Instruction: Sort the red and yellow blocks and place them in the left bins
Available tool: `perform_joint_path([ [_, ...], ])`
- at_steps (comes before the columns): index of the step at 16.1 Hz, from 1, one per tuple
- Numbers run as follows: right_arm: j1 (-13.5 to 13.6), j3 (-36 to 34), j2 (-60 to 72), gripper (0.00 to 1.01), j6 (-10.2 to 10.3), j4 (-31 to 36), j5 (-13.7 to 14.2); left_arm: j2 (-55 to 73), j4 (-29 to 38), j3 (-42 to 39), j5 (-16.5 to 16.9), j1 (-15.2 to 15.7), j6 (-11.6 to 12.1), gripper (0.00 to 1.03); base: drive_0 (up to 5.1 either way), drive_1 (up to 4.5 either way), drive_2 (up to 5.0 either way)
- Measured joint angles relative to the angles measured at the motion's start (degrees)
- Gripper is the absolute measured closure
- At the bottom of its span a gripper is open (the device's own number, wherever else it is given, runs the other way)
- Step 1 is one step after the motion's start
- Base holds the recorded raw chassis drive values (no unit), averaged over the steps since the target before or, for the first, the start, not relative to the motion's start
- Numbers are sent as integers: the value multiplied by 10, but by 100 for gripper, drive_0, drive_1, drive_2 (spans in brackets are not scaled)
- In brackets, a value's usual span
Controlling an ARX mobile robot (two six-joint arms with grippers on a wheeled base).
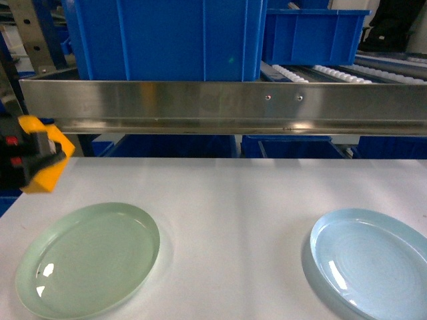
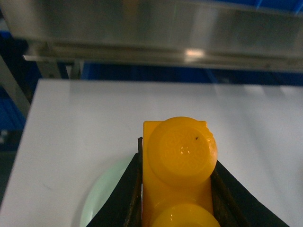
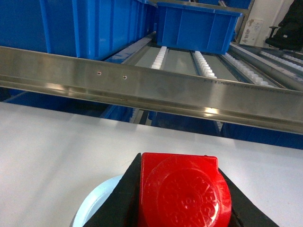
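A yellow block (image 1: 48,155) (image 2: 179,161) with round studs is clamped between the black jaws of my left gripper (image 1: 35,161) (image 2: 176,189), which hangs at the far left above the table, just beyond the green plate (image 1: 90,260). In the right wrist view my right gripper (image 3: 180,201) is shut on a red block (image 3: 182,191), held over the near edge of the pale blue plate (image 3: 92,205); that gripper is out of the head view. A large blue bin (image 1: 163,37) stands on the shelf at the back left, with a smaller blue bin (image 1: 313,33) to its right.
A steel rail (image 1: 220,107) runs across the front of the shelf, between the white table (image 1: 233,193) and the bins. The pale blue plate (image 1: 373,260) lies at the front right. Roller tracks (image 3: 203,64) run back beside the smaller bin.
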Motion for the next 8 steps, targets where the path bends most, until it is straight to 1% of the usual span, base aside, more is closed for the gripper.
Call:
perform_joint_path([
  [1, 0, 0, 0, 74, 0, 0, 0, -39, -15, 14, 9, 3, 0, 76, 0, 0, 0],
  [3, 0, 0, 0, 74, 0, 0, 0, -104, -40, 35, 16, 1, 1, 76, 0, 0, 0],
  [5, 0, 0, 0, 74, 0, 0, 0, -152, -59, 40, 16, -4, 2, 76, 0, 0, 0],
  [7, 0, 0, 0, 74, 0, 0, 0, -167, -30, 34, 0, -10, 8, 76, 0, 0, 0],
  [8, 0, 0, 0, 74, 0, 0, 0, -167, -24, 28, -10, -12, 16, 76, 0, 0, 0],
])
